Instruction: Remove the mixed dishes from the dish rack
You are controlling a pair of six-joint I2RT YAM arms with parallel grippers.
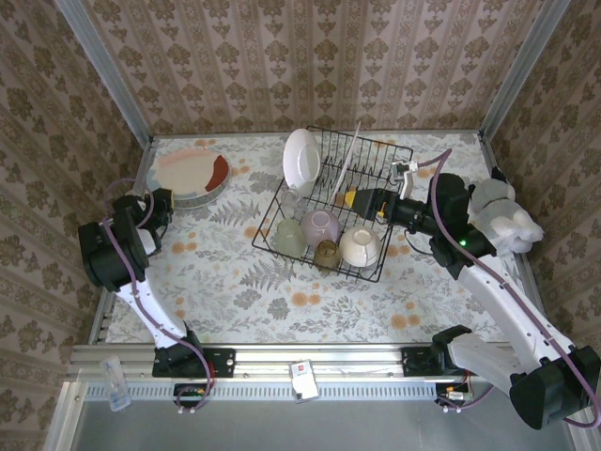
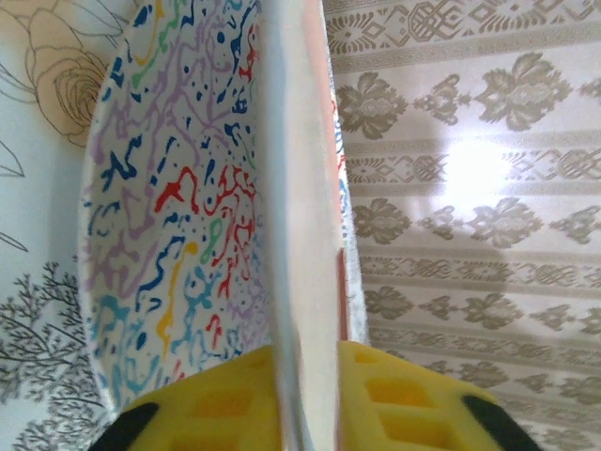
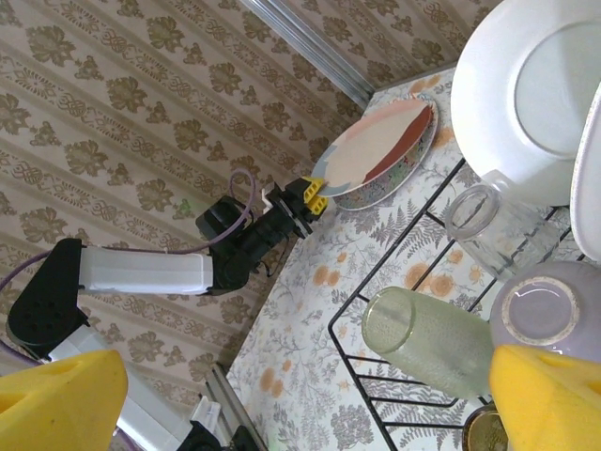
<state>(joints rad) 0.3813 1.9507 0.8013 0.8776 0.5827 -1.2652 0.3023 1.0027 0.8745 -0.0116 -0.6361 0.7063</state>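
The black wire dish rack (image 1: 377,160) stands mid-table. It holds an upright white plate (image 1: 302,158), a thin plate (image 1: 346,162), a lilac bowl (image 1: 320,226), a cream bowl (image 1: 361,246), an amber cup (image 1: 327,252) and pale tumblers (image 1: 289,237). My right gripper (image 1: 362,200) hovers open over the rack, with nothing between its spread fingers (image 3: 56,404). At the far left a reddish plate (image 1: 192,176) rests on a speckled plate (image 2: 169,207). My left gripper (image 2: 305,404) sits astride the reddish plate's rim (image 2: 300,188), both yellow pads against it.
A lumpy white soft toy (image 1: 507,216) lies by the right wall behind my right arm. Patterned walls close in the table on three sides. Open tabletop (image 1: 282,301) lies between the rack and the near rail.
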